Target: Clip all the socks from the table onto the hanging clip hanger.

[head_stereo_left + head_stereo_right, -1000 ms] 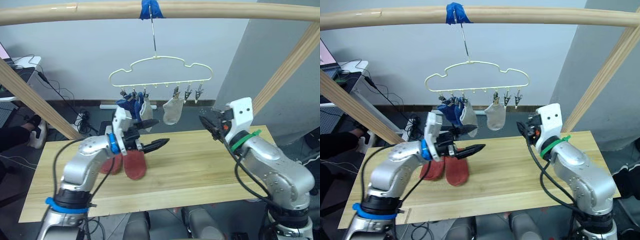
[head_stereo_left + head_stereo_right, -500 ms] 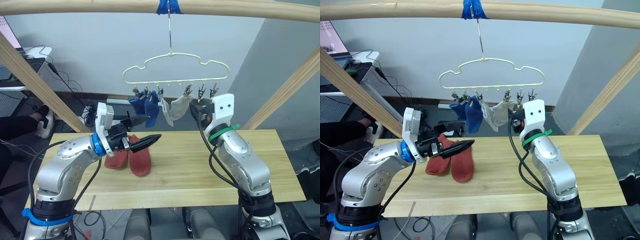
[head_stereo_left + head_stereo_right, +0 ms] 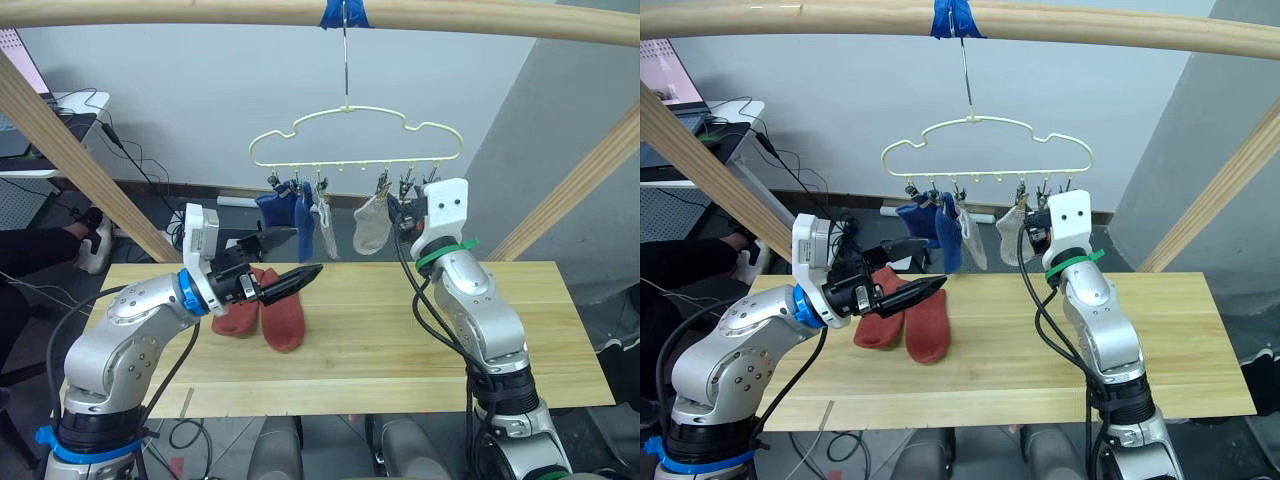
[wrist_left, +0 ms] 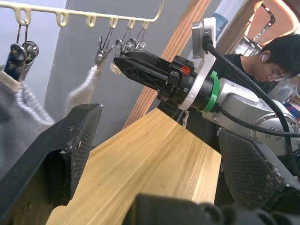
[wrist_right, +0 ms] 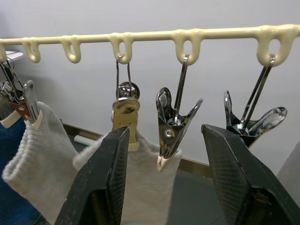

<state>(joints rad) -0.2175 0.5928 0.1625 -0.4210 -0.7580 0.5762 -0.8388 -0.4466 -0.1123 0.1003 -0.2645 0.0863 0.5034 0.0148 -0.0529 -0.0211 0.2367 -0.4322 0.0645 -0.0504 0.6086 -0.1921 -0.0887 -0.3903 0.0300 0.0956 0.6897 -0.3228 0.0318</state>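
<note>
Left eye view: the clip hanger (image 3: 355,140) hangs from a wooden pole (image 3: 200,12), and its clips hold two blue socks (image 3: 290,212) and two grey socks (image 3: 372,222). My right gripper (image 3: 402,216) is raised just beside the further grey sock, under the last clips. My left gripper (image 3: 285,258), fingers spread and empty, is held high above the two red socks (image 3: 270,315) lying side by side on the table (image 3: 420,330); its fingers cover part of them.

Left wrist view: between my spread left fingers (image 4: 70,140) I see the bare tabletop and my right gripper reaching up to the clips (image 4: 129,44). A person (image 4: 269,61) sits behind it, partly hidden by my arm.

Right wrist view: my right fingers (image 5: 110,178) stand apart on either side of an empty clip (image 5: 174,123), holding nothing. One grey sock hangs from the neighbouring clip, its lower part cut off.
</note>
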